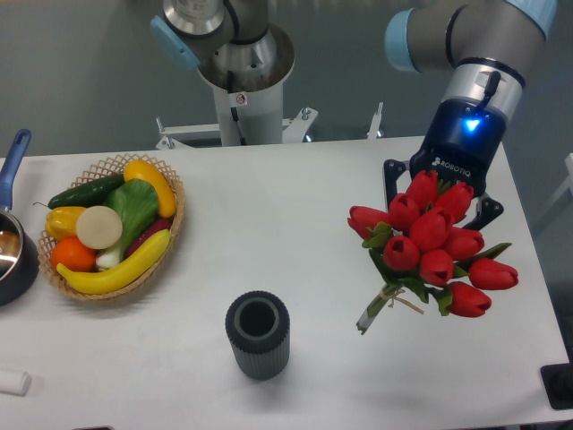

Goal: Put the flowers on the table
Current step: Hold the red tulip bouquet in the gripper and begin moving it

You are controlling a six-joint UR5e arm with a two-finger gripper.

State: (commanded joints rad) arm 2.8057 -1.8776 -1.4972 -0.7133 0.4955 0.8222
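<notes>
1. The flowers are a bunch of red tulips with green leaves, and they are over the right part of the table.
2. The stems are tied together with twine, and their cut ends point toward the lower left, over the white tabletop. I cannot tell if the stem ends touch the surface.
3. The gripper is directly behind the tulip heads and partly hidden by them. Its dark body with a blue light stands above the bunch.
4. One dark finger is visible at the left of the red heads and another at the right, so the fingers stand on both sides of the bunch. The blooms cover the fingertips, so I cannot tell whether they press the flowers or stand apart from them.
5. A dark ribbed vase stands upright near the front edge, well apart from the flowers, to their left.
6. A woven basket with fruit and vegetables is at the far left, and beside it a dark pot with a blue handle is at the edge.
</notes>
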